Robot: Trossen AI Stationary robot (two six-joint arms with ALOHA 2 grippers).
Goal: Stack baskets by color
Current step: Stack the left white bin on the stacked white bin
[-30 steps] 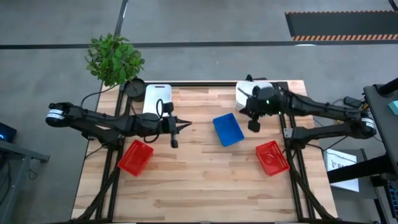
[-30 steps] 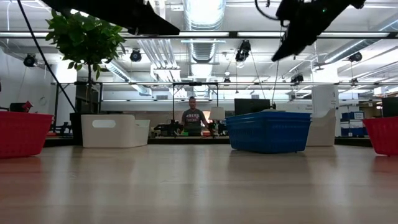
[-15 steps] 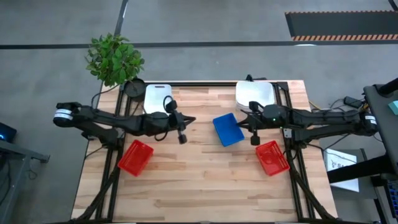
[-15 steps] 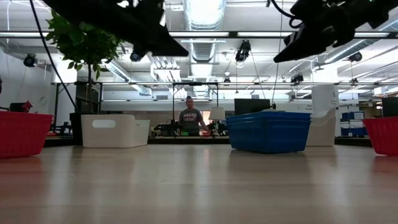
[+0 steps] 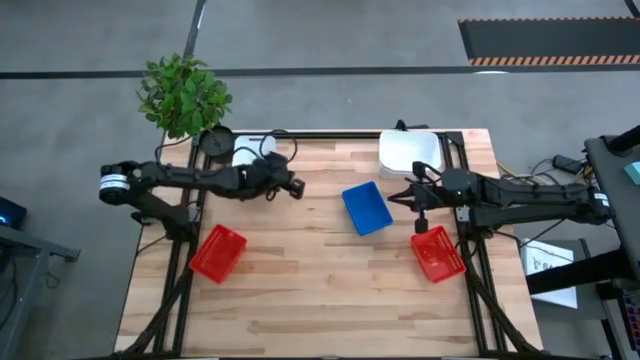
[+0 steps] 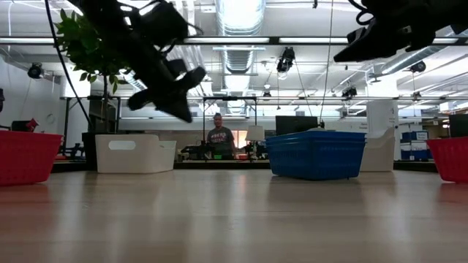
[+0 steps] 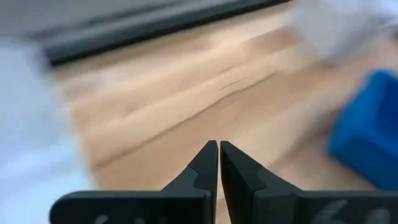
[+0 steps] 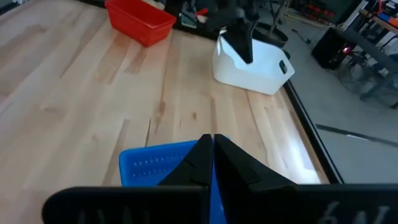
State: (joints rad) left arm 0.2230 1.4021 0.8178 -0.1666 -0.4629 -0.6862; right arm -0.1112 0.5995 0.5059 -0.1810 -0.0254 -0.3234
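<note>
A blue basket (image 5: 366,207) sits bottom down mid-table, right of centre. White baskets stand at the far left (image 5: 250,150) and far right (image 5: 410,150). Red baskets rest at the near left (image 5: 218,252) and near right (image 5: 437,253). My left gripper (image 5: 298,187) hangs shut in the air just right of the far-left white basket, tilted downward (image 6: 183,109). My right gripper (image 5: 395,197) is shut too and hovers beside the blue basket's right end (image 8: 155,165), touching nothing.
A potted plant (image 5: 185,95) and a dark round pot (image 5: 214,140) stand off the table's far left corner. Bare wood lies across the near middle of the table (image 5: 320,290). A person (image 6: 221,137) stands far behind the table.
My left gripper has swung toward the table's far edge, sunk and rolled about its own axis, staying shut. My right gripper has drawn back from the far-right white basket toward the near side, staying shut. No basket has moved.
</note>
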